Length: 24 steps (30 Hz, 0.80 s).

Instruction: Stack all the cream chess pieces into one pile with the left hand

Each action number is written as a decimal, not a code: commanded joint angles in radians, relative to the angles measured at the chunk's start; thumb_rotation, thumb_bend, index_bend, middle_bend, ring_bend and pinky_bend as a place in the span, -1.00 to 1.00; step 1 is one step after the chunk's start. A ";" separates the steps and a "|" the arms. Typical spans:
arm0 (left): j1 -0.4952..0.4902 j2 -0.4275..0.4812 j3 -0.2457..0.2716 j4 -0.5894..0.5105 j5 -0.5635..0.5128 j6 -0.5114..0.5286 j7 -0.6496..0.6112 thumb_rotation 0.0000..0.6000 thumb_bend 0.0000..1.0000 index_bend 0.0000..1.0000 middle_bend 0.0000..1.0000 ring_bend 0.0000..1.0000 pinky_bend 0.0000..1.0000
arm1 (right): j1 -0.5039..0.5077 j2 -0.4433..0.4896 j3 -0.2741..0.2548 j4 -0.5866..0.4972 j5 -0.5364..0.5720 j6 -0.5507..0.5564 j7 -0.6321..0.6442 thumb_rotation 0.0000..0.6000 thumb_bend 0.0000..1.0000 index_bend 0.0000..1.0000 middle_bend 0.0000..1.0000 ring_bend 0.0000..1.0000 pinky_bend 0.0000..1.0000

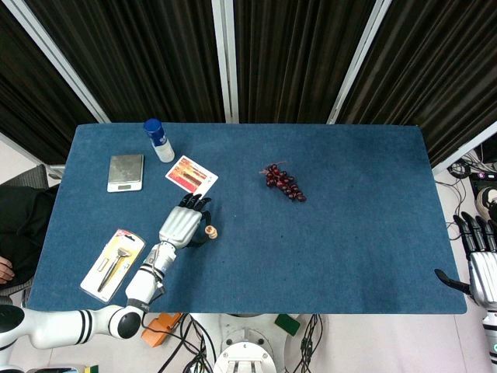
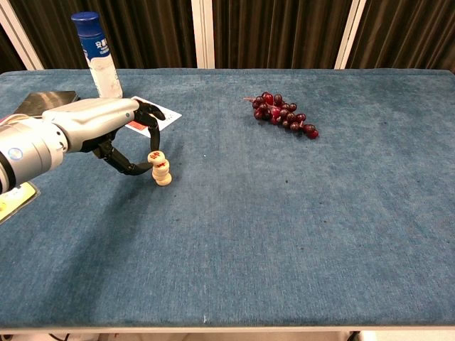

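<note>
Centrally, the left hand [image 2: 106,131] has its thumb and index finger on the top piece, at nine o'clock of the cream chess pieces [image 2: 161,169]. These stand stacked, top piece tilted. Right hand [image 1: 481,260]: fingers spread, empty.

So on the worktop [image 1: 357,233], the chess pieces [image 2: 161,169] sit stacked in a little pile toward the left side, roughly mid-depth. The left hand [image 2: 106,131] is right beside the pile on its left, fingers curled around near it. Behind that there's a card [image 1: 191,173], then a bottle [image 1: 158,140] further back near the far edge, with a scale [image 1: 125,172] to the bottle's left. A packaged tool [image 1: 113,263] lies near the front left. Grapes [image 2: 283,114] are over toward the middle, well apart from the pile. The right hand [image 1: 481,260] hangs off the right edge.
</note>
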State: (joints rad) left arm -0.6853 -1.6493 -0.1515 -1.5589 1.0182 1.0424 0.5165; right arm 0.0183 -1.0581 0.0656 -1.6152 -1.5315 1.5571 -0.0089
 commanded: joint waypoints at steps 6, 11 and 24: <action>-0.003 0.002 0.005 -0.002 -0.005 0.001 0.001 1.00 -0.34 -0.12 -0.82 -1.00 -1.00 | -0.001 0.000 0.000 0.001 0.000 0.001 0.002 1.00 -0.66 -1.00 -0.81 -1.00 -0.91; -0.003 0.004 0.008 -0.004 -0.004 0.005 0.000 1.00 -0.34 -0.13 -0.82 -1.00 -1.00 | 0.000 0.000 0.000 0.001 0.000 0.000 0.001 1.00 -0.66 -1.00 -0.81 -1.00 -0.91; 0.059 0.093 -0.007 -0.109 0.078 0.123 -0.092 1.00 -0.38 -0.43 -0.82 -1.00 -1.00 | -0.005 0.009 0.002 0.007 0.008 0.003 0.016 1.00 -0.66 -1.00 -0.81 -1.00 -0.91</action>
State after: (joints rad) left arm -0.6530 -1.5906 -0.1513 -1.6371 1.0739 1.1309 0.4601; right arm 0.0147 -1.0508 0.0671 -1.6093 -1.5254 1.5598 0.0048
